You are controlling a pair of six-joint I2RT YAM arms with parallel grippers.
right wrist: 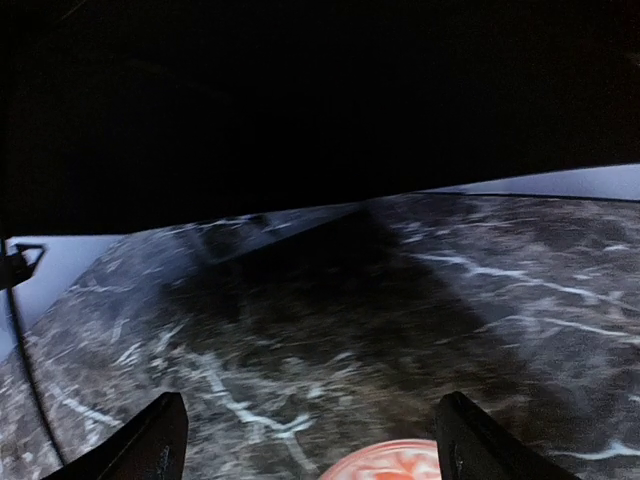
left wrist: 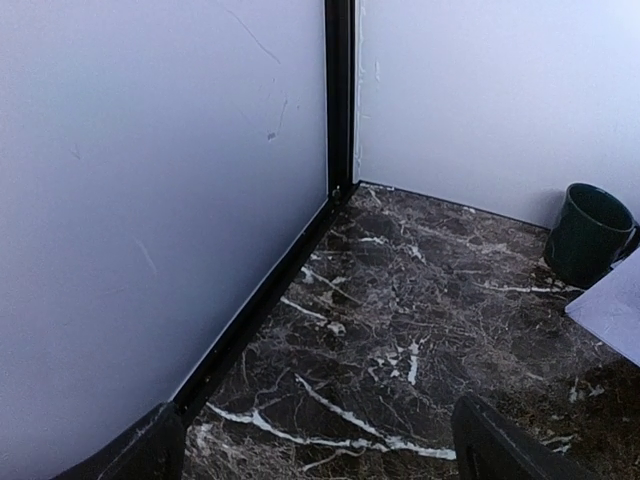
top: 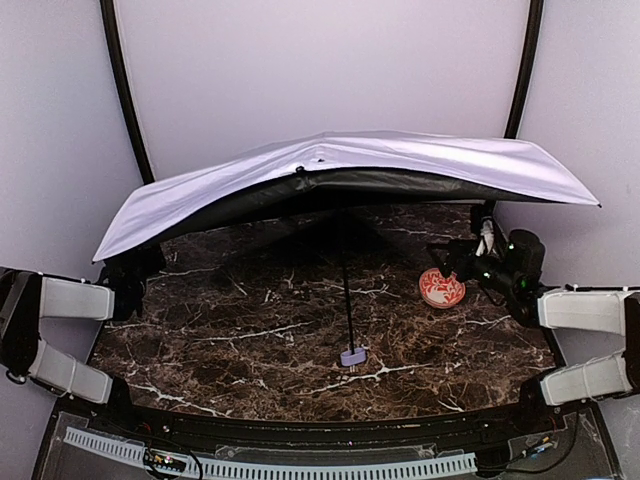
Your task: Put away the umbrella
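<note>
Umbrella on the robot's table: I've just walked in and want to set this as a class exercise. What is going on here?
Two robot arms flank an open umbrella that spreads over the marble table, its lavender handle down on the surface. Neither arm holds it. The left claw is open over bare table by the left wall, with a dark green mug by the back wall. The right claw is open close to a red-patterned bowl. Folding has not begun.

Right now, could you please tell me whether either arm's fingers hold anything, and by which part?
Nothing is held. The left fingers stand open over the table; the right fingers stand open above the red-patterned bowl. The umbrella is in neither grip.
</note>
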